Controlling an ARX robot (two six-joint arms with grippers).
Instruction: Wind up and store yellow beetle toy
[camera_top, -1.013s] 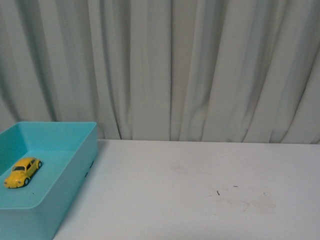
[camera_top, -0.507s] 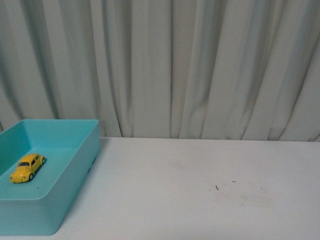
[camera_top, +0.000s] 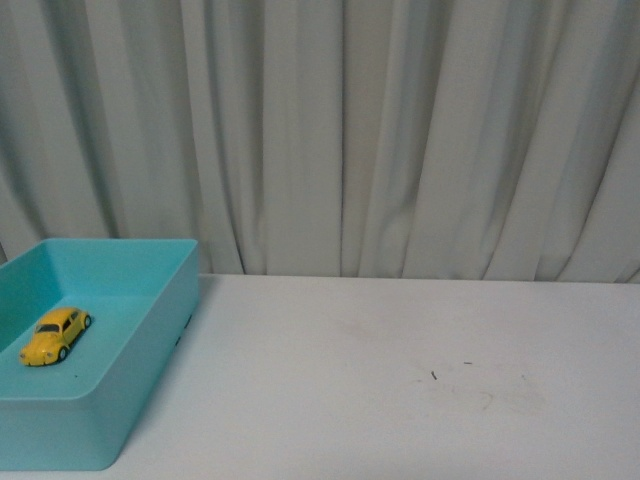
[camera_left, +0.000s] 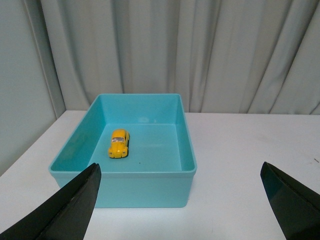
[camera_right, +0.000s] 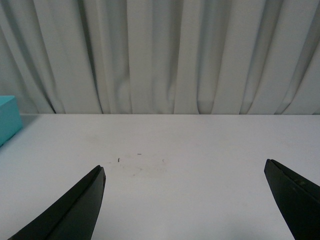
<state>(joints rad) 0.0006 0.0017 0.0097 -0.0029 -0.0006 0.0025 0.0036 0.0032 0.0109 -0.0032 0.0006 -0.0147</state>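
Toy, the yellow beetle toy (camera_left: 119, 143), lay inside teal bin (camera_left: 186, 150); storing looked done. Left gripper (camera_left: 182, 200) and right gripper (camera_right: 185, 200) spread wide, empty; next likely retreat.

The toy (camera_left: 119, 143) is glossy yellow with dark windows and small black wheels. The bin (camera_left: 145, 186) around it is plain turquoise inside and out, a shade paler on its floor. The table (camera_top: 400, 400) is white, marked by a few faint grey smudges and two tiny dark specks. The curtain (camera_top: 400, 130) behind is pale grey-white, its folds making soft vertical stripes of shadow. Both grippers' fingers (camera_left: 70, 210) (camera_right: 75, 210) are matt black.
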